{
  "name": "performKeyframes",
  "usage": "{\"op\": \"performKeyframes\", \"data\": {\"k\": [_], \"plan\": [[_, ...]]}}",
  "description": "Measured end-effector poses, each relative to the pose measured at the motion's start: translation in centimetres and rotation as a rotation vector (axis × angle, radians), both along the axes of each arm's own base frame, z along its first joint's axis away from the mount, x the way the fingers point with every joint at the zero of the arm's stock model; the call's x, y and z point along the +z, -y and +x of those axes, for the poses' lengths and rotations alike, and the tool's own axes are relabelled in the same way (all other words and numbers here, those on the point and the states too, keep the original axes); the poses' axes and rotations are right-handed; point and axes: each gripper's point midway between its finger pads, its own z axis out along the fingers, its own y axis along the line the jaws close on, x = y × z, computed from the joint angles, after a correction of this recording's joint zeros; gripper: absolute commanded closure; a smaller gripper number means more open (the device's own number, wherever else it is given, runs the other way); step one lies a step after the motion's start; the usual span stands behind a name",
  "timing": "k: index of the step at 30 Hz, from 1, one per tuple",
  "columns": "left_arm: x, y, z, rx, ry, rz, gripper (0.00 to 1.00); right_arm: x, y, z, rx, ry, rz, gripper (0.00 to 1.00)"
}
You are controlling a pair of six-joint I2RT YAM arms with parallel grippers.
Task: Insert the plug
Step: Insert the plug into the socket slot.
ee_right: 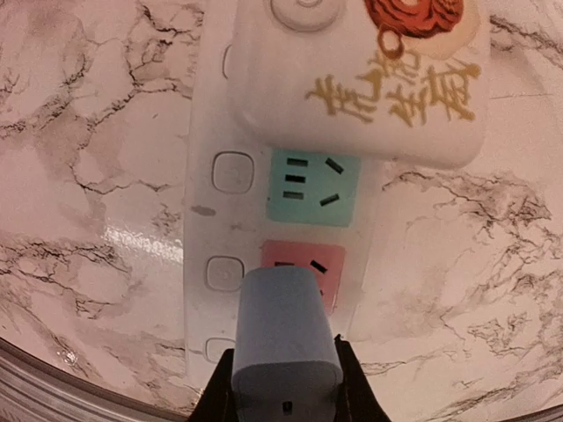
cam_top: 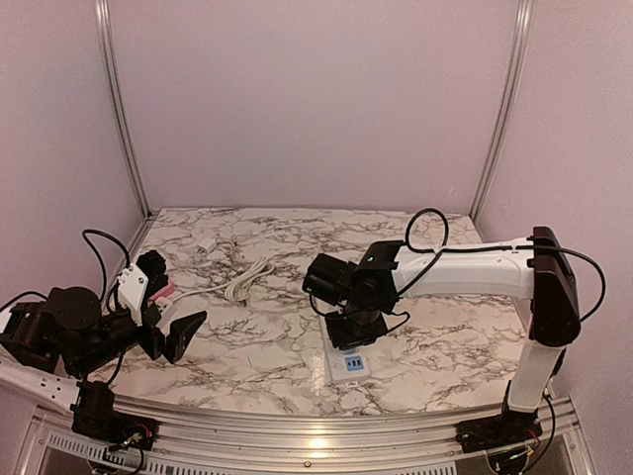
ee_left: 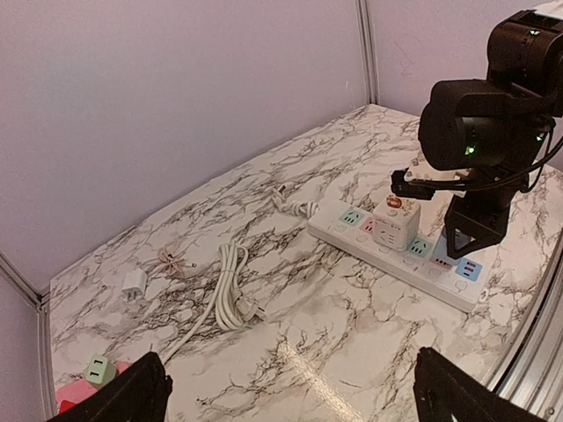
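Plug (ee_right: 286,330): I am gripping it in the right claw (ee_right: 286,391), hovering over the pink socket (ee_right: 306,262) on the strip (ee_right: 207,132).
Left claw (ee_left: 290,387): hanging wide open, empty.
Method: I am aligning it squarely, then pressing straight down.

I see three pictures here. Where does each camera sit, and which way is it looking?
Top external: fixed above and behind, looking down at the marble table; left arm and right arm both show.
Left wrist: on the left arm, looking across at the power strip; its own spread fingers frame the bottom.
Right wrist: looking straight down at the strip; its fingers hold the plug.
All three views show the power strip.
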Motion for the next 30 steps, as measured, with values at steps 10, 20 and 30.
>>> {"op": "performKeyframes", "data": {"k": [10, 20, 30], "plan": [[-0.1, 0.0, 0.0, 0.000, 0.000, 0.000, 0.01, -0.3, 0.2, 0.5, -0.029, -0.017, 0.012, 1.00], [0.0, -0.2, 0.0, 0.000, 0.000, -0.006, 0.01, -0.9, 0.3, 0.7, -0.053, -0.036, 0.017, 1.00], [0.0, -0.2, 0.0, 0.000, 0.000, -0.006, 0.01, -1.8, 0.2, 0.6, -0.061, -0.064, 0.008, 1.00]]}}
